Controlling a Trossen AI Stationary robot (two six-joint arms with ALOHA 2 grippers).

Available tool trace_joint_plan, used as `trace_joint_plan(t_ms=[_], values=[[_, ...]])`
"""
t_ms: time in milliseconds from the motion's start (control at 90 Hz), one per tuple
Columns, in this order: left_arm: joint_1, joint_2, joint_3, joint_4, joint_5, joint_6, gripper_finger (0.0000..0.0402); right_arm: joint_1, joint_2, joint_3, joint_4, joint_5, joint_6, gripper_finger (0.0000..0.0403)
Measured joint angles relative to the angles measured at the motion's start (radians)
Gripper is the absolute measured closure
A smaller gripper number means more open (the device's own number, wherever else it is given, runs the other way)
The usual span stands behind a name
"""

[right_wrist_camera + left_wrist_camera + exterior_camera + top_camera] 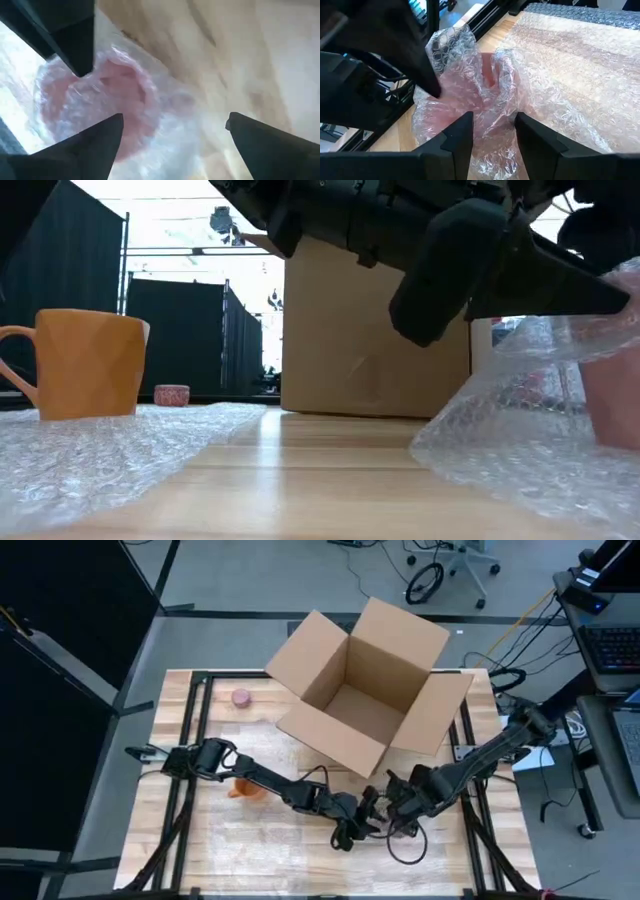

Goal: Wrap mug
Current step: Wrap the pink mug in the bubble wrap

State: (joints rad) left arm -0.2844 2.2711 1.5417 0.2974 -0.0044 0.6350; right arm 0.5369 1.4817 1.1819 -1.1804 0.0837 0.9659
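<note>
While bubble wrap (530, 85) covers pink mug (470, 95), axis unclear | both end effectors open

Grey floor (250, 570) surrounds the wooden table (170, 740). Black curtains (60, 600) hang alongside. 1 office chair (455, 565), loose cables (520, 630) and 1 keyboard (612, 645) present.

A pink mug (470, 85) sits bundled in clear bubble wrap (560, 75), which spreads flat across the desk (330, 470) beside it.
</note>
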Motion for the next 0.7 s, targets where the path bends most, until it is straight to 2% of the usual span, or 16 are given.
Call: trace_joint_plan(t_ms=[133, 322, 700], values=[[0.000, 0.000, 0.000, 0.000, 0.000, 0.000, 0.0270, 0.000, -0.029, 0.042, -0.007, -0.004, -0.025, 0.0058], [0.000, 0.000, 0.000, 0.000, 0.000, 0.001, 0.0270, 0.033, -0.039, 0.068, 0.085, -0.012, -0.031, 0.0058], [0.000, 0.000, 0.000, 0.000, 0.000, 0.000, 0.0270, 0.068, 0.137, 0.068, 0.066, 0.023, -0.017, 0.0058]])
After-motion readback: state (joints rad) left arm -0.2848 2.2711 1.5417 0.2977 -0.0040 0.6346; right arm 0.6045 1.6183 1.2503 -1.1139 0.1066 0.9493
